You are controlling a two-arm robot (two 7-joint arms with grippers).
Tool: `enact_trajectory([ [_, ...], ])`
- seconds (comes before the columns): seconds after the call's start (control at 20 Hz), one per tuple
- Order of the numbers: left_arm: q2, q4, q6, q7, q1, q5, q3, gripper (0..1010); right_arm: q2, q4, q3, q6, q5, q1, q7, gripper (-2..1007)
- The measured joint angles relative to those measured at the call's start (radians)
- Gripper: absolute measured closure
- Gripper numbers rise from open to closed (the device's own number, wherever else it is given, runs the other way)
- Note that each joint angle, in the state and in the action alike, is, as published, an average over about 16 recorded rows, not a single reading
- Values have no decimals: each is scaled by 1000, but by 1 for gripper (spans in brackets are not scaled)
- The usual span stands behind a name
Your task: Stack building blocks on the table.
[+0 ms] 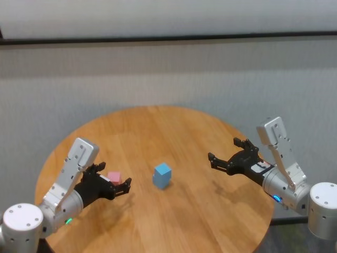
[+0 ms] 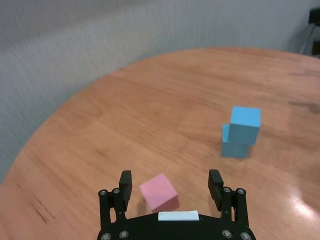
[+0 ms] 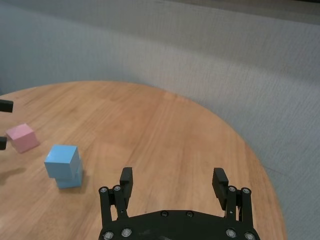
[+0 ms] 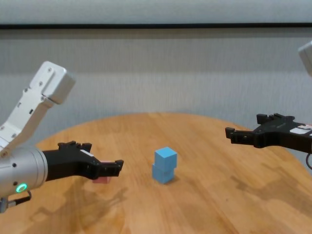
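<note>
Head view: from above, the blue stack looks almost like one cube, so the two layers are hard to tell apart.
Chest view: from the side, two blue cubes show clearly, one sitting on the other, with the top blue cube turned a little.
Left wrist view: the pink cube sits on the wood between the two black fingers, with a small gap on each side. It is turned at a slant.
Right wrist view: only bare wood lies between this hand's fingers; the stack and pink cube are farther off.
Left gripper: spread wide, low over the table, one finger on each side of the pink cube, not squeezing it.
Right gripper: spread wide, holding nothing, up in the air well to the right of the stack.
Cubes: small, plain, not shiny; two light blue and one pale pink, all the same size.
Stack place: near the middle of the round wooden table.
Pink cube place: left of the stack, apart from it, nearer the left edge.
Open room: lots of bare wood lies around the stack and between it and the right hand.
</note>
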Motion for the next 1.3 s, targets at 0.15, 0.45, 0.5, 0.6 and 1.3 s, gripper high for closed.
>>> enact_trajectory([
  [0.15,-9,15,1,4,-7,12,2,8,0,0,0,0,0,0,0,5],
  [0.45,-23,46,-2,10,-20,33,2,8,0,0,0,1,0,1,0,5],
  [0.5,-26,51,-3,11,-23,36,2,8,0,0,0,1,0,1,0,5],
  [0.6,-31,63,-5,12,-29,42,1,8,0,0,0,1,0,1,0,5],
  [1.3,-62,154,-19,7,-76,63,-7,8,-1,0,0,1,0,1,0,5],
])
